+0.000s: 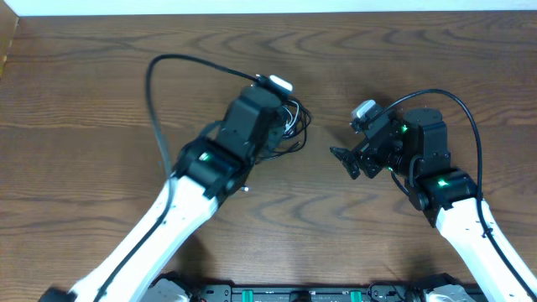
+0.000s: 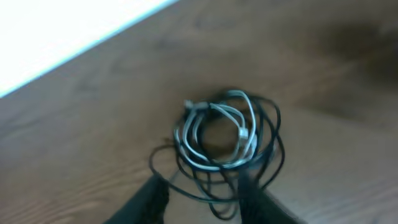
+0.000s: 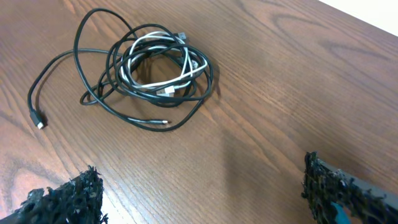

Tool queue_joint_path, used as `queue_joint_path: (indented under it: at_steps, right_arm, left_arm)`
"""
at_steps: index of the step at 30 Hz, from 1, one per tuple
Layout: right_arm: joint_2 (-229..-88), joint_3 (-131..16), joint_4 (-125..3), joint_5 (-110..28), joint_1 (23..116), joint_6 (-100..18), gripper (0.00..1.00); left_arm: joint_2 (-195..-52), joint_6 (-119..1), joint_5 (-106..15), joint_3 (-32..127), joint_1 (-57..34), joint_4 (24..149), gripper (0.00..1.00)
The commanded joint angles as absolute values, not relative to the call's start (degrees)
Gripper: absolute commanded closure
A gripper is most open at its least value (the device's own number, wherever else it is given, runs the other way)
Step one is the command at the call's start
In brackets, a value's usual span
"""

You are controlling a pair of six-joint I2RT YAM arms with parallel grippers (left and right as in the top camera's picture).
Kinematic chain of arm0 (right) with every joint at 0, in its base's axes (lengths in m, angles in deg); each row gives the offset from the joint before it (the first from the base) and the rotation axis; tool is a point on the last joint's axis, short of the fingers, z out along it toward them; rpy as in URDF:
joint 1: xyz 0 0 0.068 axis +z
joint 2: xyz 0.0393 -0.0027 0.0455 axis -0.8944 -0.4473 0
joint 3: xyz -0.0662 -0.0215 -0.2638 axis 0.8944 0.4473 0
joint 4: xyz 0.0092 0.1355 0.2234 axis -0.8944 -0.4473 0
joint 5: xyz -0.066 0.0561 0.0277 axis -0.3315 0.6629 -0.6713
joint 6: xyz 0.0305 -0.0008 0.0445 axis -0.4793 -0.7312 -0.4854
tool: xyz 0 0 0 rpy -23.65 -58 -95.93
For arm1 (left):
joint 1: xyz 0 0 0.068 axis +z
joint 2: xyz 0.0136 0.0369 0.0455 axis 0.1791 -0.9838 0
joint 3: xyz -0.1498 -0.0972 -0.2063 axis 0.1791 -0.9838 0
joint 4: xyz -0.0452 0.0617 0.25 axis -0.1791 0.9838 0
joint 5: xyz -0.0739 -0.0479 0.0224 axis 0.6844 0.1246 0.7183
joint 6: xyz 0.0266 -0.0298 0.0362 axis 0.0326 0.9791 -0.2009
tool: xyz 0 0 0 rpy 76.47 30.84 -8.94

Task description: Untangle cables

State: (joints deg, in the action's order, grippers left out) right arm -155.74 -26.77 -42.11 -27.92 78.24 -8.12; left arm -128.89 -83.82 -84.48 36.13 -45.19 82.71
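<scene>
The cables (image 3: 155,65) are a coiled tangle of thin black and white cords on the wooden table. One black tail runs left to a small plug (image 3: 38,122). In the overhead view the tangle (image 1: 294,126) peeks out from under the left wrist. My left gripper (image 2: 202,196) is open well above the tangle (image 2: 224,140), its fingers on either side of the lower black loops; this view is blurred. My right gripper (image 1: 348,161) is open and empty, to the right of the tangle and apart from it. It also shows in the right wrist view (image 3: 202,193).
A thick black arm cable (image 1: 159,92) arcs over the table left of the left arm. Another (image 1: 466,113) loops over the right arm. The table's far edge (image 1: 268,12) meets a white surface.
</scene>
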Motion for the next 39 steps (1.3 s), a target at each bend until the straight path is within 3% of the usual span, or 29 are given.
queue_joint_path:
  at_steps: [1, 3, 13, 39]
  right_arm:
    - [-155.7, -26.7, -42.0, -27.9, 78.0, -7.9, 0.01]
    - [-155.7, -26.7, -42.0, -27.9, 78.0, -7.9, 0.01]
    - [-155.7, -26.7, -42.2, -27.9, 78.0, -7.9, 0.01]
    - [-155.7, -26.7, -42.2, -27.9, 78.0, -7.9, 0.01]
  left_arm:
    - [-134.8, -82.2, -82.7, 37.0, -44.7, 82.1, 0.43]
    - [-137.8, -80.3, -82.9, 37.0, -44.5, 80.4, 0.34]
    - [-148.6, -59.1, -82.6, 37.0, -38.8, 77.3, 0.28]
    - [-162.2, -56.9, -78.1, 37.0, -36.8, 73.8, 0.28]
